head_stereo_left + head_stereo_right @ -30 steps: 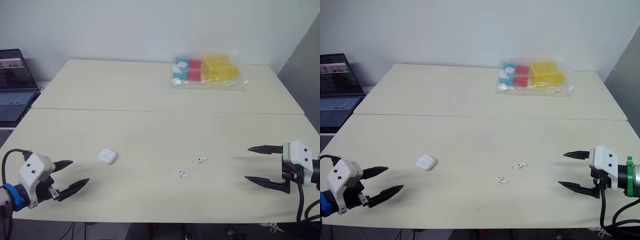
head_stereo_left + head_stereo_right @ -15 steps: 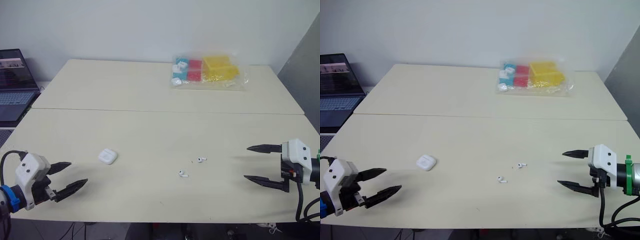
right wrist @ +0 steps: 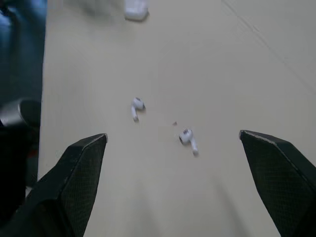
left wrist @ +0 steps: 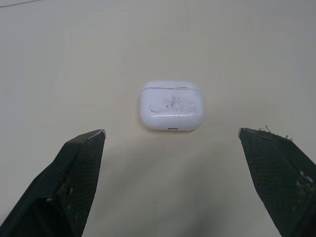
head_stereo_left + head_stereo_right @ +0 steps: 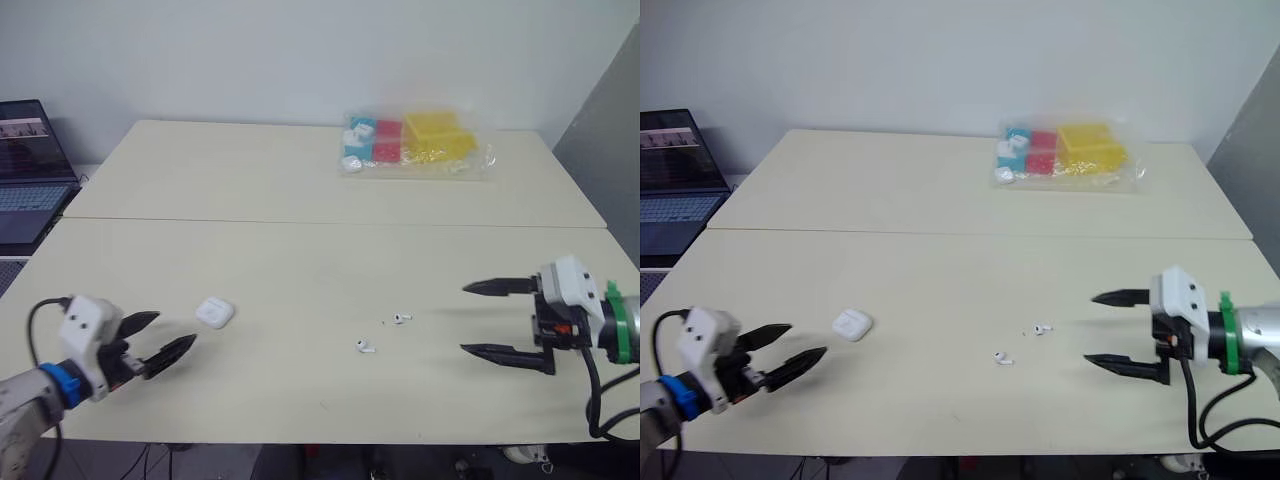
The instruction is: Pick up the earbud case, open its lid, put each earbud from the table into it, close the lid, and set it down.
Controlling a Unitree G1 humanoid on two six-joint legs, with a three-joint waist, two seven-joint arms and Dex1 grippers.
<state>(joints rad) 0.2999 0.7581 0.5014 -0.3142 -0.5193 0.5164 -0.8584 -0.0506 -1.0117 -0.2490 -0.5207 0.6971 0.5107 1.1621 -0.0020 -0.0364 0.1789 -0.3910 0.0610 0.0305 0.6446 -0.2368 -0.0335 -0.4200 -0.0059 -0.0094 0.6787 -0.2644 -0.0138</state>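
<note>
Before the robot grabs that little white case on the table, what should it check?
1. Left gripper open: ok.
2. Small white rounded earbud case centred ahead of that gripper, nothing touching it: ok.
3. Case lid shut: ok.
4. Two small white earbuds lying apart on the cream table: ok.
5. Right gripper open, facing the earbuds: ok.
6. Which edge of the case carries the hinge: cannot tell.
</note>
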